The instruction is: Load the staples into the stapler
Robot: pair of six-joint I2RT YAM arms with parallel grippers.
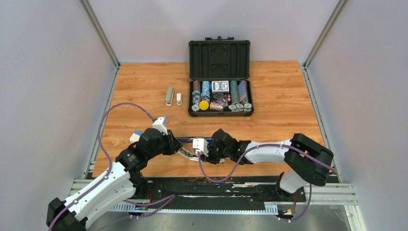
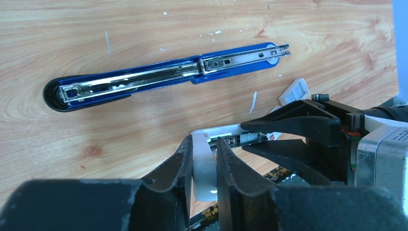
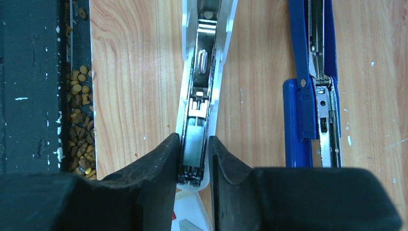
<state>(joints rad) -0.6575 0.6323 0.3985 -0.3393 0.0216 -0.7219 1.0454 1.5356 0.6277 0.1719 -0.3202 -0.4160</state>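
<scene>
At the left, the left gripper (image 2: 204,142) is clamping its fingers tight on a flat white end of the white stapler (image 3: 202,72), which is held opened over the wooden table (image 1: 288,96) near the near edge, its metal channel facing up. Just to the far side of it, and not touching it, the stapler (image 2: 163,77) is lying on the table. It is running left to right between the two wrists, folded out flat with its silver rail showing upward, and no gripper is touching it.

The staples (image 3: 192,126) seem to be showing as a small silvery-grey block sitting in the white stapler's channel, though it is too small to be sure. To the right, the right gripper (image 3: 194,140) is reaching in with its fingers standing narrowly apart on either side of that block and the white stapler's end. Whether they are actually squeezing it cannot be told.

Far back, a grey-olive stapler (image 1: 169,96) is lying left of an open black case (image 1: 220,60) of poker chips.
</scene>
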